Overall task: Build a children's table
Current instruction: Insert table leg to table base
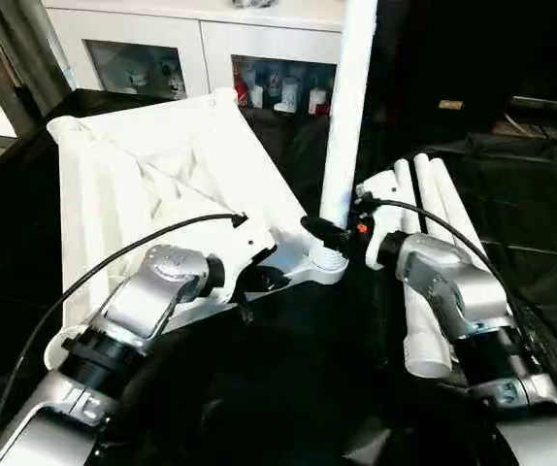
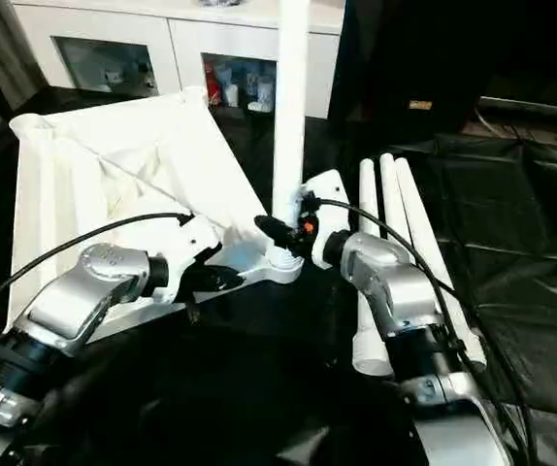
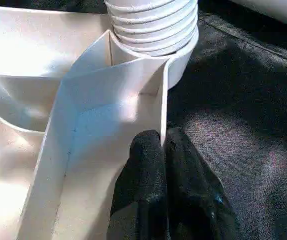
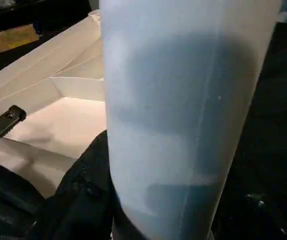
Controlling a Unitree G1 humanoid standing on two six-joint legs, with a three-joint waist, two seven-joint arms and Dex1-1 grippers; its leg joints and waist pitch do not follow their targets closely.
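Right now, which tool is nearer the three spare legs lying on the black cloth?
Right. The right tool grips the upright leg just beside the spare legs; the left tool pinches the tabletop rim, farther away.

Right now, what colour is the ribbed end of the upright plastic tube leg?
White, like the upright plastic tube leg itself; the left wrist view shows it best.

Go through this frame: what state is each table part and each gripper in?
Tabletop: underside up, tilted on the black-draped table.
Upright leg: standing in the near corner socket, threads showing.
Spare legs: three lying side by side.
Left gripper: shut on a tabletop rib.
Right gripper: holding the upright leg.
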